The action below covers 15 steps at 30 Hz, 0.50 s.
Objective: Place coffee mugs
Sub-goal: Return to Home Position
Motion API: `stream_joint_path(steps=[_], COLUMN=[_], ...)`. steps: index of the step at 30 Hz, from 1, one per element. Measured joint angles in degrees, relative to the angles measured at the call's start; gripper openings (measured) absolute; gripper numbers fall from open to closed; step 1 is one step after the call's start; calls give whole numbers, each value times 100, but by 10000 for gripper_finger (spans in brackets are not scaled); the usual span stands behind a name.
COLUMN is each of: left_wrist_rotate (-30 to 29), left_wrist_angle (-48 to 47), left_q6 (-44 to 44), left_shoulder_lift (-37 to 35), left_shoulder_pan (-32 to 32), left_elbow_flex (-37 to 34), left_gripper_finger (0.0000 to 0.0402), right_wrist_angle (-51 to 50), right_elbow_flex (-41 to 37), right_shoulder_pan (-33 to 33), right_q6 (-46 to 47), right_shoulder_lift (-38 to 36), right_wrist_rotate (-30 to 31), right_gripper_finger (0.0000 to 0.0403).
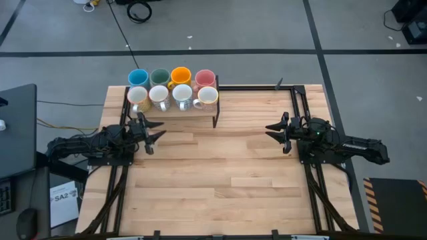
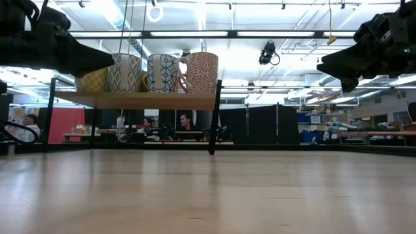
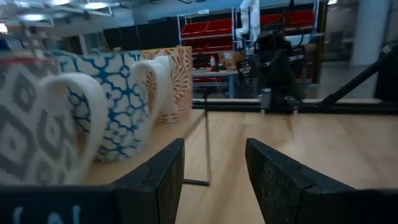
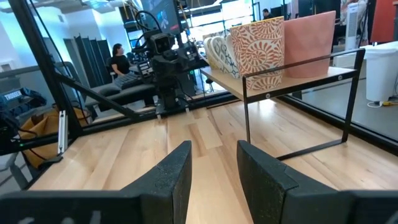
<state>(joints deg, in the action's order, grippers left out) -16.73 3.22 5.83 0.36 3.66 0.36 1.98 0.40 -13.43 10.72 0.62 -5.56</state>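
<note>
Left side: left arm lies along the left edge of the worktop (image 1: pixel 227 180). The left tool (image 1: pixel 156 131) hovers above the wood, just on the near side of the shelf's (image 1: pixel 200 109) left end. Its fingers are parted by a moderate gap with nothing between them; its wrist view shows bare planks and a black shelf leg through the gap.

Far left of centre: the shelf carries all the coffee mugs (image 1: pixel 171 87) I can count, eight in two rows of four.
- Far row, left to right: blue mug (image 1: pixel 138 77), dark green mug (image 1: pixel 159 77), orange-yellow mug (image 1: pixel 181 75), pink mug (image 1: pixel 205 79).
- Near row: four mugs with white insides, packed side by side and upright, handles mostly towards the near side.
- I see no mug on the worktop itself.

Right side: right arm lies mirrored along the right edge. The right tool (image 1: pixel 271 131) is off the surface, well apart from the shelf, pointing towards the centre. Its fingers are also spread partway and hold nothing.

Assessment: placing looks complete, since every mug in view is on the shelf and both tools are free. I judge that only parking the arms is left, and both already look close to a matched rest pose.
</note>
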Motion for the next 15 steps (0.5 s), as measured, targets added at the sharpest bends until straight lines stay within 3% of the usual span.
stream_joint_path(steps=[15], left_wrist_rotate=[1479], left_wrist_angle=[-225], left_q6=[-183], left_shoulder_lift=[0], left_shoulder_pan=[2], left_elbow_flex=[-2], left_gripper_finger=[176], right_wrist_angle=[2], right_elbow_flex=[0], right_shoulder_pan=[-1], right_q6=[2], right_shoulder_lift=[0], right_wrist_rotate=[-1], right_gripper_finger=[133])
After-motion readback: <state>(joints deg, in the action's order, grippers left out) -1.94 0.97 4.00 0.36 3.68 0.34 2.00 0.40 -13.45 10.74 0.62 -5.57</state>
